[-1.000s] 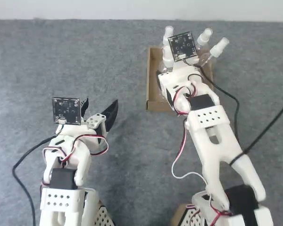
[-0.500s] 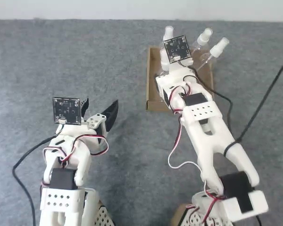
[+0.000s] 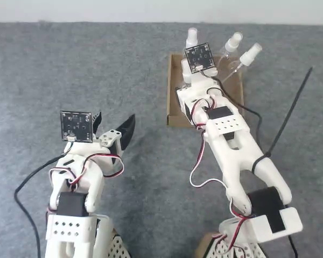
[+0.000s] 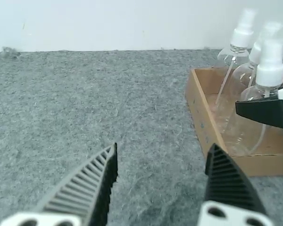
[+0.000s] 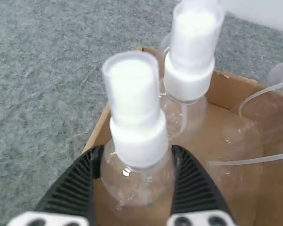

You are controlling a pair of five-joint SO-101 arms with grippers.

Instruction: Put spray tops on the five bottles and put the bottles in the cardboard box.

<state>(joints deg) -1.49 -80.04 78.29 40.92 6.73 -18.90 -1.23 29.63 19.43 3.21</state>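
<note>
While my right end effector (image 5: 137,151) clasps a bottle (image 5: 132,188) by its clear shoulders, the job looks nearly finished to me. That bottle wears its white spray top (image 5: 134,108) and sits at the left side of the cardboard box (image 3: 170,91), which lies at the upper right of the high view. Toward the upper right of the right wrist view, a second capped bottle (image 5: 192,52) stands in the box too. In the high view a third bottle (image 3: 234,40) and a fourth bottle (image 3: 251,52) lean out past the box's upper right corner. I count four capped bottles for certain (a fifth may stand under my arm, I cannot tell). What seems left is letting go and drawing clear. My right arm stretches up from the lower right, wrist bent down over the box. My left arm is folded at the lower left, its left end effector (image 4: 163,149) spread wide and holding nothing above the grey surface (image 3: 97,64), well apart from the box.
</note>
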